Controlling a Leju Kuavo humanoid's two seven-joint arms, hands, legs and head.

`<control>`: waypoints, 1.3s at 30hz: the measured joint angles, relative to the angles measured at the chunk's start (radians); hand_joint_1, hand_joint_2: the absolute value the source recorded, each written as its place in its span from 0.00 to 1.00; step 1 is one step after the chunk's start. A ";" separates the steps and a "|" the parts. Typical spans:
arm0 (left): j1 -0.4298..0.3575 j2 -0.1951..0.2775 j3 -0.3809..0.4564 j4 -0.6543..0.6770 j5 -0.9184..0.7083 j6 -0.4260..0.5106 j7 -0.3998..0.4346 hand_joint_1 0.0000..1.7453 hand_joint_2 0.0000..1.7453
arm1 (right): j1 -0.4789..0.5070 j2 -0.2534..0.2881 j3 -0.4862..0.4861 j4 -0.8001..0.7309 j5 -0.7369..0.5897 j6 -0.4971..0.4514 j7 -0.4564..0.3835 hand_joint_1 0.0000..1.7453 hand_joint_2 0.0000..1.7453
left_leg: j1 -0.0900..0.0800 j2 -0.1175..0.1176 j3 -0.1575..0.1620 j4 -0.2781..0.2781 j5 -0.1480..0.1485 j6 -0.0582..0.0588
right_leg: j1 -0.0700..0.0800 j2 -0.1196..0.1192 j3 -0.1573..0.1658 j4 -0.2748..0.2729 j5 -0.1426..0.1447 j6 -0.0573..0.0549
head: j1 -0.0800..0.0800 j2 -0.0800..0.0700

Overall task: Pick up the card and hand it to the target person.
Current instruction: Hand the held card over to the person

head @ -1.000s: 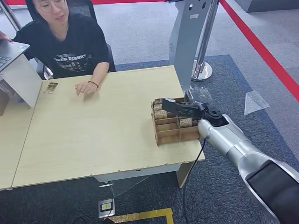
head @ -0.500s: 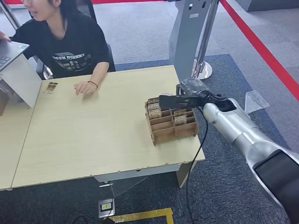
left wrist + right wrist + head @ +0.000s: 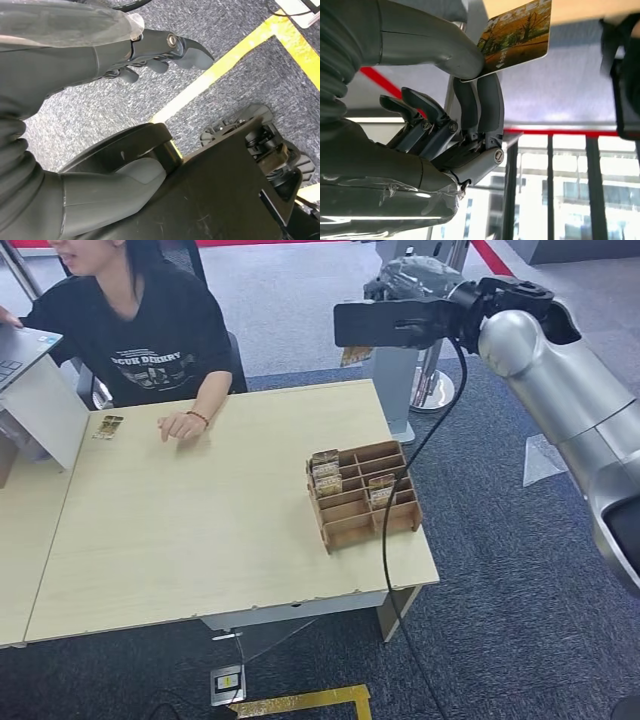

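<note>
On my feed the pale wooden desk (image 3: 226, 510) carries a brown compartmented card tray (image 3: 363, 494). My right hand (image 3: 471, 115) is raised high above it, its fingers (image 3: 488, 102) and thumb pinching a glossy autumn-tree card (image 3: 516, 32). My left hand (image 3: 113, 60) hangs empty, fingers loosely curled.

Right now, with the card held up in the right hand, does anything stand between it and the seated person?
Nothing visible does. The right hand pinches the card high above the table's far right corner. The person sits at the far left; the wooden tray lies lower and nearer, off that path.
</note>
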 joint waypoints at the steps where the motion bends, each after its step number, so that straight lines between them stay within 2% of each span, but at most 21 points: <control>1: 0.001 0.000 0.000 0.000 0.001 0.002 -0.001 0.00 1.00 | -0.010 0.000 0.008 -0.002 0.007 -0.032 0.012 1.00 1.00 | 0.000 0.000 0.000 0.000 0.000 0.000 | 0.000 0.000 0.000 0.000 0.000 0.000 | 0.000 0.000; 4: 0.004 -0.002 0.000 0.000 0.002 0.007 -0.001 0.00 1.00 | -0.008 0.002 0.026 -0.002 0.015 -0.179 0.049 1.00 1.00 | 0.000 0.000 0.000 0.000 0.000 0.000 | 0.000 0.000 0.000 0.000 0.000 0.000 | 0.000 0.000; 8: 0.003 -0.008 0.000 0.000 -0.001 0.014 0.004 0.00 1.00 | 0.050 0.027 0.041 0.015 0.054 -0.477 0.111 1.00 1.00 | 0.000 0.000 0.000 0.000 0.000 0.000 | 0.000 0.000 0.001 0.000 0.000 0.000 | 0.000 0.000; 12: -0.001 -0.013 0.000 0.000 -0.011 0.017 0.016 0.00 1.00 | 0.140 0.078 0.045 0.068 0.130 -0.734 0.159 1.00 1.00 | 0.000 -0.001 0.000 0.000 0.000 0.000 | 0.000 0.000 0.001 0.000 0.000 0.000 | 0.000 0.000; 15: -0.006 -0.014 0.000 0.000 -0.019 0.017 0.019 0.00 1.00 | 0.186 0.130 0.048 0.131 0.171 -0.852 0.162 1.00 1.00 | 0.001 -0.001 0.000 0.000 0.000 0.000 | 0.000 0.000 0.001 0.000 0.000 0.000 | 0.000 0.000; 19: -0.010 -0.016 -0.001 0.000 -0.021 0.017 0.026 0.00 1.00 | 0.213 0.206 0.056 0.229 0.218 -0.905 0.161 1.00 1.00 | 0.001 -0.001 0.000 -0.001 0.000 0.000 | 0.001 0.000 0.000 0.001 0.000 0.000 | 0.000 0.000; 28: -0.006 -0.016 -0.001 0.000 -0.018 0.018 0.034 0.00 1.00 | 0.217 0.361 0.080 0.409 0.310 -0.920 0.185 1.00 1.00 | 0.001 -0.001 0.000 -0.001 0.000 -0.001 | 0.001 -0.001 0.000 0.001 0.000 -0.001 | 0.000 0.000; 39: 0.004 -0.017 -0.002 0.000 -0.018 0.018 0.034 0.00 1.00 | 0.223 0.447 0.097 0.513 0.322 -0.908 0.179 1.00 1.00 | 0.001 0.000 0.000 -0.001 0.000 -0.001 | 0.001 0.000 0.000 0.001 0.000 -0.001 | 0.000 0.000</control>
